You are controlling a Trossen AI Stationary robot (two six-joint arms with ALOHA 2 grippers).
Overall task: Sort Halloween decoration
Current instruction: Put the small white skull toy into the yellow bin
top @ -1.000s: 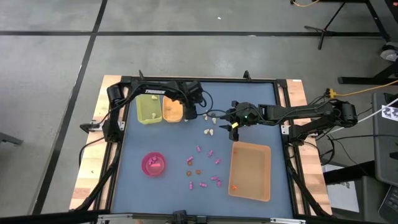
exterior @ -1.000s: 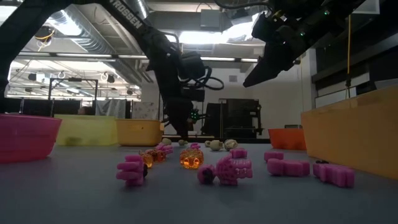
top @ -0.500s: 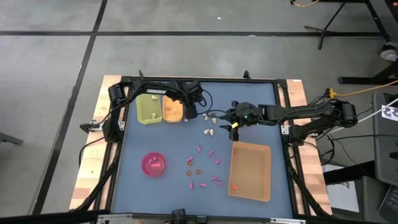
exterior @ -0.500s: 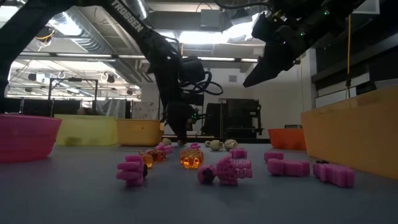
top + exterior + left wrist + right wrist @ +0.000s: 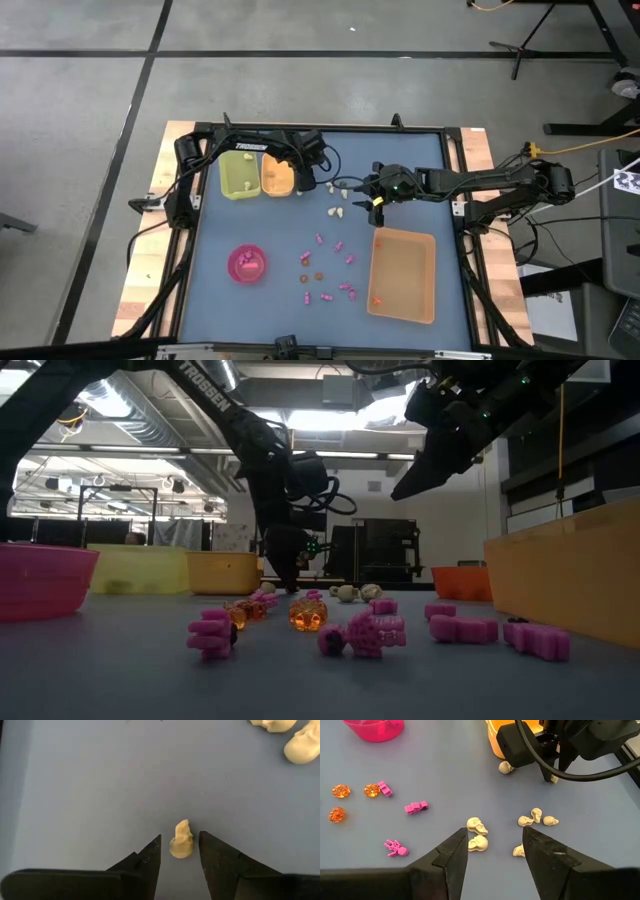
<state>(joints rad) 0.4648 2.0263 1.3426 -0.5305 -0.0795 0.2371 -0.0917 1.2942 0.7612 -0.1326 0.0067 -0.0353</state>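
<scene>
left hand [image 5: 180,851] low over the blue tabletop [image 5: 270,230], just beside the orange tray [image 5: 277,176], fingers apart with one cream skull [image 5: 181,840] standing between the tips, not clamped. right hand [image 5: 493,845] raised above the cluster of cream skulls [image 5: 477,834] near the tabletop's middle, fingers spread and holding nothing. pink trinkets [image 5: 322,297] and orange ones [image 5: 316,275] lie scattered between the pink bowl [image 5: 247,264] and the tan tray [image 5: 403,274]. green tray [image 5: 238,175] touches the orange tray.
</scene>
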